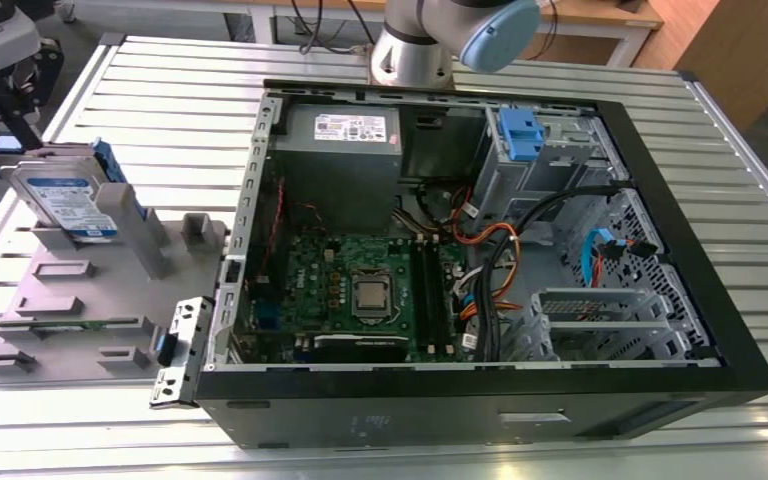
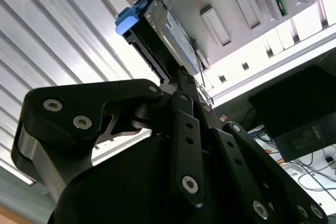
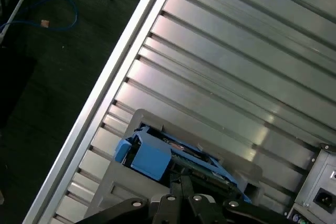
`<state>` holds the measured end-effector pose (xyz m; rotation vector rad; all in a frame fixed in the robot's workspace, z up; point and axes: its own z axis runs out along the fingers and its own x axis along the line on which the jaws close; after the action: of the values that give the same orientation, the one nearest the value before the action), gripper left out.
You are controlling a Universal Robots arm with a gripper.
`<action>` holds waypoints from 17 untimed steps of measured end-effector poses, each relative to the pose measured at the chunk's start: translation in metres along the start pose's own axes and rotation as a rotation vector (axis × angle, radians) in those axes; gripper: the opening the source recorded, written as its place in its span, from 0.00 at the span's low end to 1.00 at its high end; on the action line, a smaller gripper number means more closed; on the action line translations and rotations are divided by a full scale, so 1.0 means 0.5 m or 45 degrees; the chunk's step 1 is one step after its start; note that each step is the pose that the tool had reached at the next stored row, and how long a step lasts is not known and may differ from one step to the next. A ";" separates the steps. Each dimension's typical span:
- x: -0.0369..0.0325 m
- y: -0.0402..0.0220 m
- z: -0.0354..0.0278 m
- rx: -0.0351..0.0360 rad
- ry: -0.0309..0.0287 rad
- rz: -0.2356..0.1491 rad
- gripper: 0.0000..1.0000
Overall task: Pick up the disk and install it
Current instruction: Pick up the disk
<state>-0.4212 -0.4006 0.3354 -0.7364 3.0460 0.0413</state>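
Note:
The disk (image 1: 71, 205) is a silver drive with a white-and-blue label and a blue carrier frame. It stands on edge in a grey holder (image 1: 84, 300) at the exterior view's left. My gripper (image 1: 8, 120) hangs just above its top edge. In both wrist views the black fingers meet in a narrow point. My gripper (image 2: 186, 74) (image 3: 181, 178) is shut, right at the edge of the disk (image 2: 165, 22) (image 3: 155, 156) near its blue tab. Whether the tips touch the disk is unclear.
An open computer case (image 1: 704, 330) lies in the middle of the slatted metal table (image 1: 157, 90), showing a motherboard, cables and a power supply (image 1: 344, 135). A bare blue bracket (image 1: 518, 135) sits in the far bay and a metal drive cage (image 1: 591, 320) near the front. The floor drops off beyond the table edge (image 3: 105, 98).

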 end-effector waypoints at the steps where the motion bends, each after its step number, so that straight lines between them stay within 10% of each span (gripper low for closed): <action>1: 0.000 0.000 0.000 -0.0003 0.0006 -0.023 0.11; 17: 0.000 0.000 0.000 -0.0049 0.0086 -0.362 0.11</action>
<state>-0.4212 -0.4006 0.3352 -1.1626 2.9141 0.0426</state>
